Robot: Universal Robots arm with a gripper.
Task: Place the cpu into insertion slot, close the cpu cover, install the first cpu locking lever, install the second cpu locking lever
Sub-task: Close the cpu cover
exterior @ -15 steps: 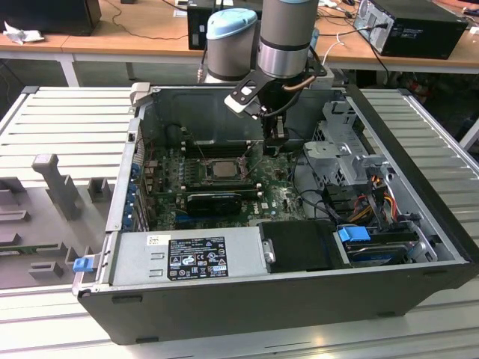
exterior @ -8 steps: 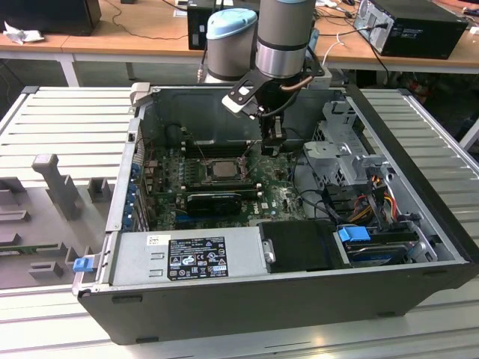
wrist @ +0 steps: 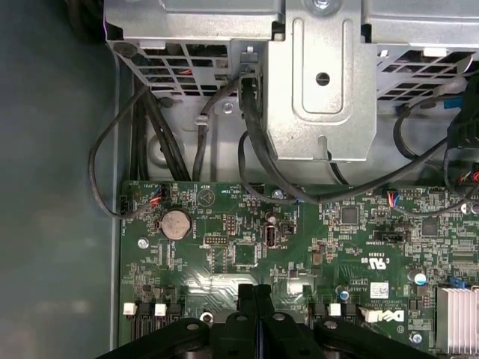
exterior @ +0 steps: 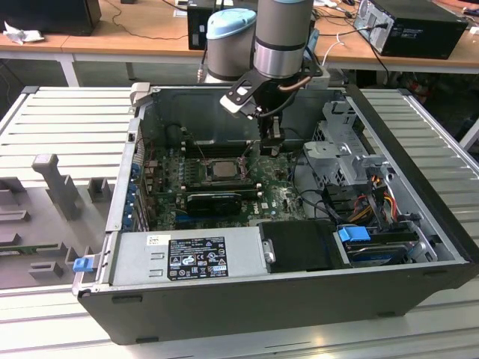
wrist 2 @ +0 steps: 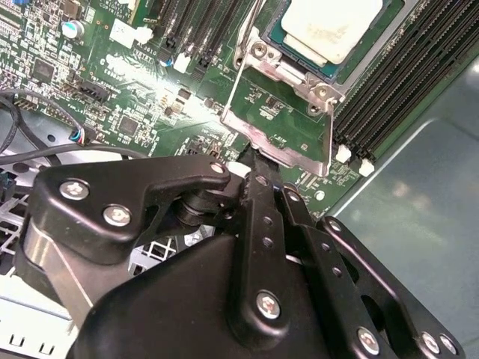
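Right now the gripper [wrist: 254,293] sits low over the glossy green motherboard [wrist: 239,247], its matte black jaws pressed flat together with nothing seen between them. In the second wrist view their tips are right at the free edge of the cpu cover [wrist 2: 292,155], a thin bright-metal frame standing open. Past its hinge the cpu [wrist 2: 329,26], pale beige and square, lies seated in the insertion slot [wrist 2: 393,22]. A round silver coin cell [wrist: 176,222] glints nearby. The grey power supply [exterior: 146,258] carries a black-and-white label [exterior: 196,258], its print too small to read. The ribbed metal tabletop [exterior: 67,120] lies underneath.

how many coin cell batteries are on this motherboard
1: the coin cell sits near the motherboard edge by the black cables in the first wrist view. The hand covers part of the board; more may be hidden.
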